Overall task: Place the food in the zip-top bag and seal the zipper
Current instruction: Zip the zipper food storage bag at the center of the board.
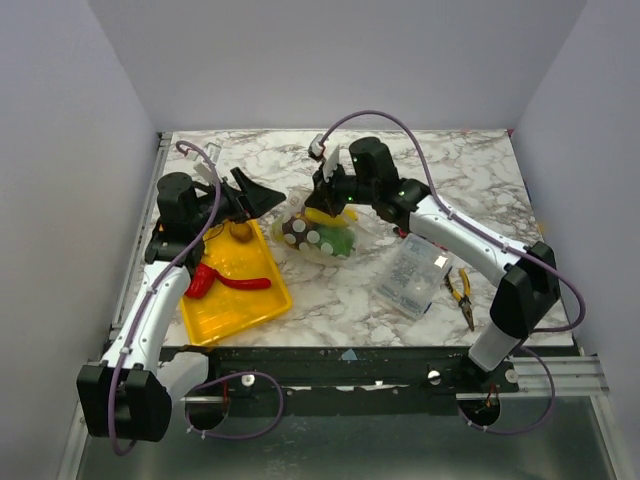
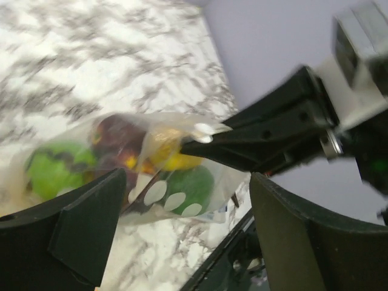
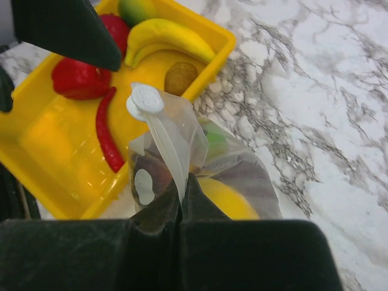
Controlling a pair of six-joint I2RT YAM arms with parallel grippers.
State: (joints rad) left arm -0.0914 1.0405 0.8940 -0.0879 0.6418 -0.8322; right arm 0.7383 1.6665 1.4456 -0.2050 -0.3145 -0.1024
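Looking at the clear zip-top plastic bag [image 1: 320, 236]: lying on the white marble table [image 1: 480, 190], just right of the shallow yellow plastic tray [image 1: 232, 305]. Already loaded with a green striped toy ball [image 2: 51, 170], dark red toy fruit [image 2: 115, 132], yellow toy lemon [image 2: 176, 160] and green toy pepper [image 2: 193, 183].

Left in the tray: curved red toy chili [image 3: 108, 136], yellow toy banana [image 3: 167, 36], lumpy red toy fruit [image 3: 76, 79], small brown piece [image 3: 180, 77]. Also something green at the tray's far corner, cut off by the frame. Judging the task partway: loading done, now sealing.

Step in hand, best guess: pinching the zipper to seal it, while the left claw comes to grip the bag's end. To do it well:
- Keep the pale whitish-clear zipper strip [image 3: 165, 145] lifted and taut, no twist.
- Keep each piece deep, clear of the zipper track.
- Take the bag by its end to stop it swinging.

Right claw [image 3: 180, 195]: clenched, pinching the zipper strip below its round white end tab [image 3: 145, 100]. Touching nothing else, as far as can be seen.

Left claw [image 1: 260, 197]: spread wide, empty, hovering over the tray's far edge on the bag side, pointed at the bag. No contact with the bag visible in the left wrist view.
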